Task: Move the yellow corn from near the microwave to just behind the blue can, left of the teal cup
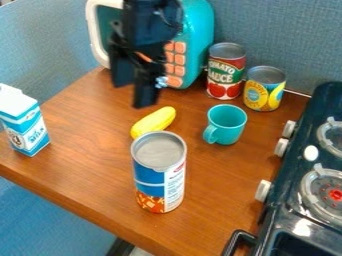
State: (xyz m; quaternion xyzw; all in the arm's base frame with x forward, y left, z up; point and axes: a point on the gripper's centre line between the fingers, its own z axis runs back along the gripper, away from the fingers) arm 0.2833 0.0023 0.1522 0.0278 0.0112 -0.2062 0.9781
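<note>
The black gripper hangs down from the top edge, in front of the teal toy microwave, with its two fingers apart and nothing between them. Nearest below it, a yellow toy fruit lies on the brown table. A tall blue and white can stands upright just in front of the yellow piece. To the right is a teal cup, upright, its handle toward the lower left. Behind the cup stand a tomato sauce can and a shorter yellow-labelled can.
A blue and white milk carton stands at the table's left edge. Along the right side runs a dark toy stove with knobs facing the table and a handle low at its front. A blue padded wall closes off the back.
</note>
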